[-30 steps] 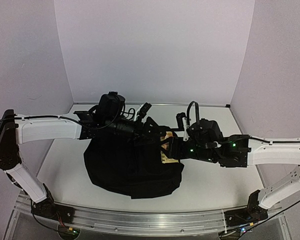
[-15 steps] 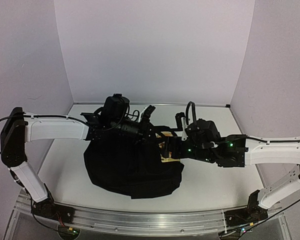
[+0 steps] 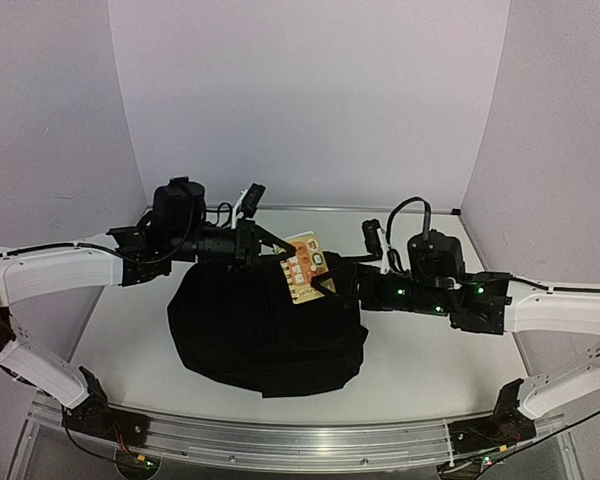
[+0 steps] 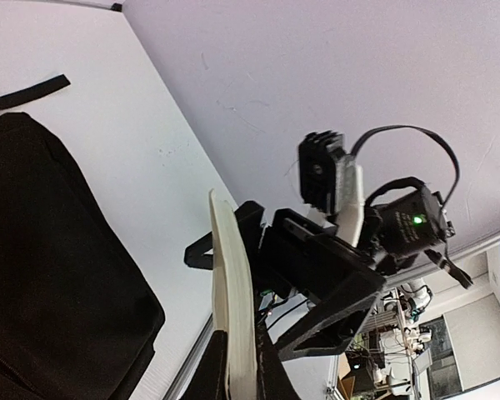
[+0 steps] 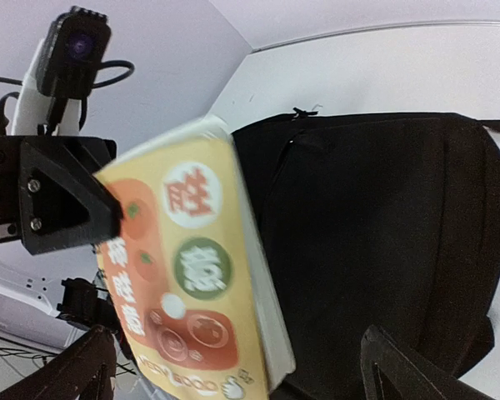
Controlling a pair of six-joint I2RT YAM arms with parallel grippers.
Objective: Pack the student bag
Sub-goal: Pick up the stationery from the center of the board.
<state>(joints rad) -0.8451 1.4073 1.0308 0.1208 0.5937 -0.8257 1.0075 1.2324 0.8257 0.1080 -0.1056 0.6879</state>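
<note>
1. Cover of the book (image 3: 305,262) is showing white and green discs, one character each; blur is keeping the print unreadable.
2. The left end effector (image 3: 278,252) is pinching the book's edge above the student bag (image 3: 250,330), which is lying flat on the counter (image 3: 430,360).
3. The right end effector (image 3: 332,287) is standing spread by the book's lower corner.
4. Versus a second ago: book is sitting higher, further left; right jaws wider.

even, soft, cool light; the student bag (image 3: 265,335) reads flat black, and the book (image 5: 192,283) is blurred.
</note>
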